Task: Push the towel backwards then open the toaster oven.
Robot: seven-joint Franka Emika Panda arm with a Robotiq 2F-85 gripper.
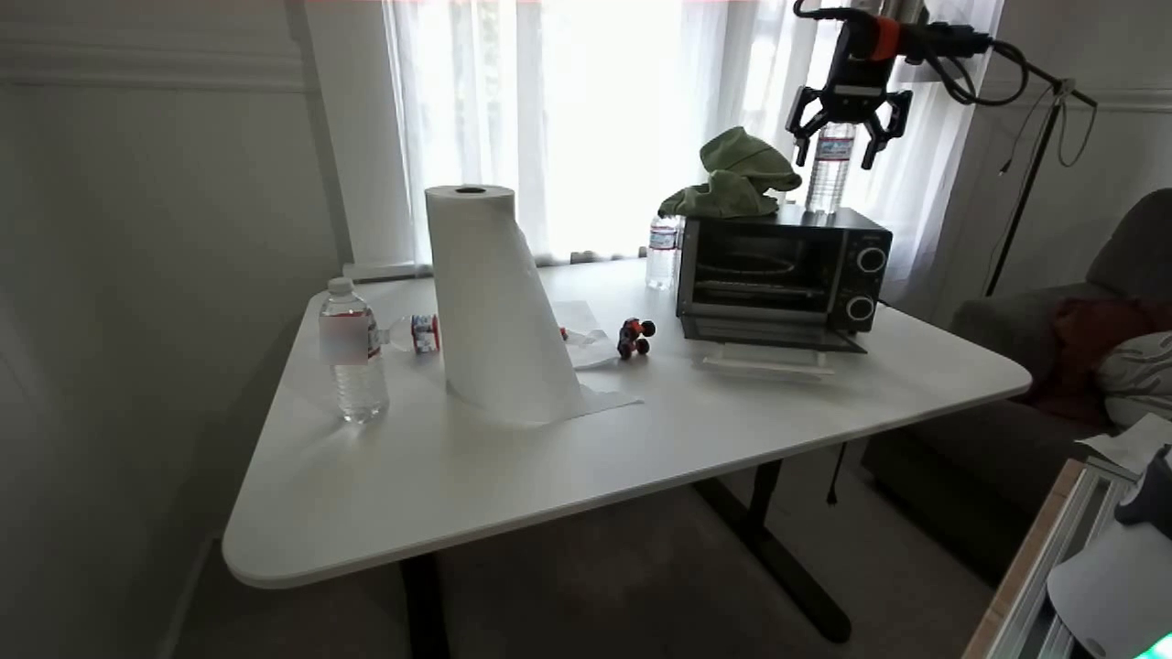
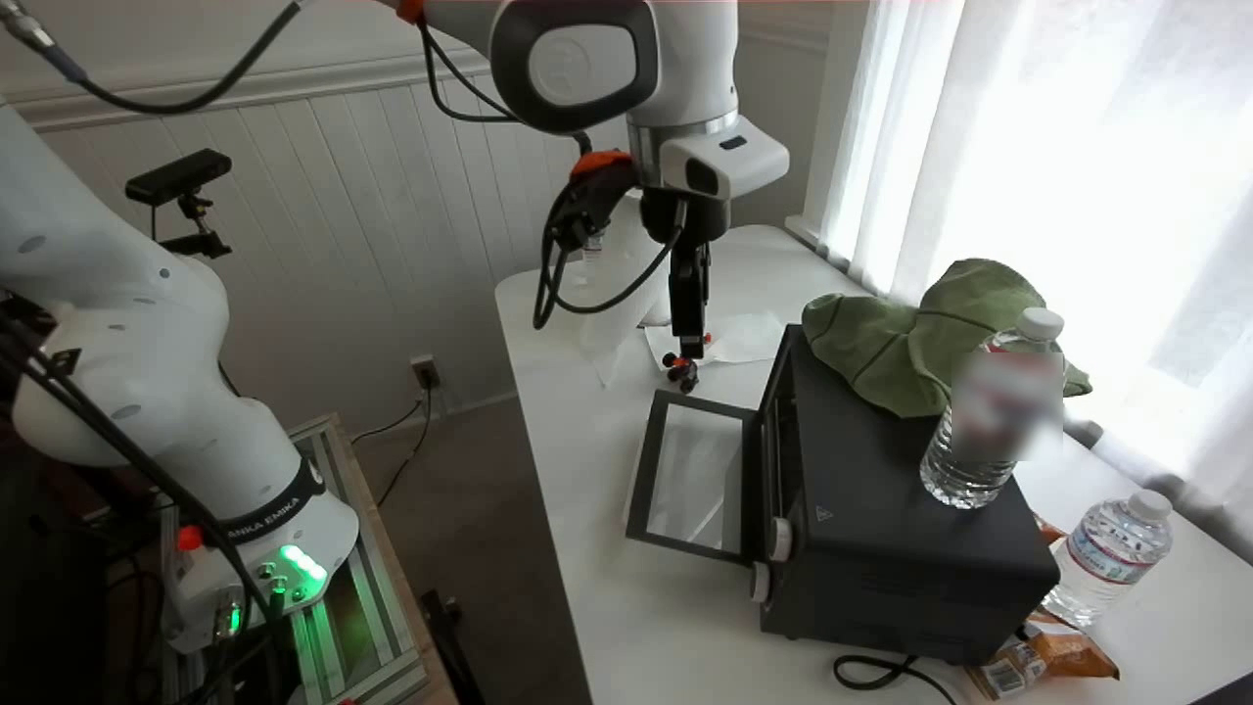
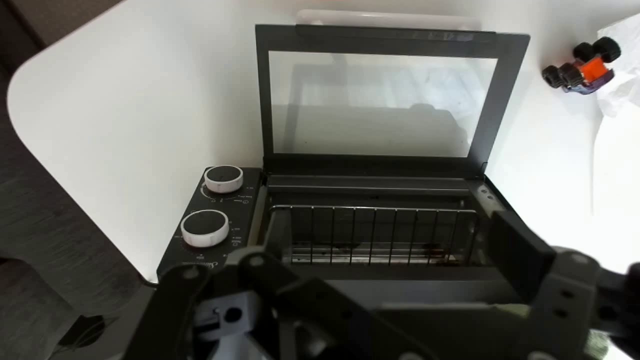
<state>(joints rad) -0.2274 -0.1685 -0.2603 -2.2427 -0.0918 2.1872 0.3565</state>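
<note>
Bright daylight is coming through sheer curtains [image 2: 1067,166] behind your white counter [image 1: 385,513]. On that counter the black toaster oven [image 2: 871,490] is standing with its glass door [image 3: 385,107] folded down in front, and a wire rack [image 3: 372,207] is showing inside. Two round knobs [image 3: 205,227] are sitting on the panel beside the opening. The green towel [image 2: 930,343] is lying bunched on top of the oven, toward the back, and you are seeing a water bottle [image 2: 979,470] standing upright just beside it.

Your tool [image 1: 834,157] is hanging in the air and pointing down, its fingers standing wide apart. In an exterior view that bottle is appearing between them, but only by line of sight: it is standing well apart from the tool.

Behind the oven, another bottle [image 2: 1111,558] is standing near an orange packet [image 2: 1067,651], and a black cord [image 2: 886,671] is curling by the oven's end. Off the opposite end, a toy truck [image 3: 582,70] is resting tipped over at the edge of white paper [image 2: 749,338]. Farther out, a paper towel roll [image 1: 494,311] is standing upright, trailing a loose sheet, and one more bottle [image 1: 424,332] is lying on its side, partly hidden by the roll.
</note>
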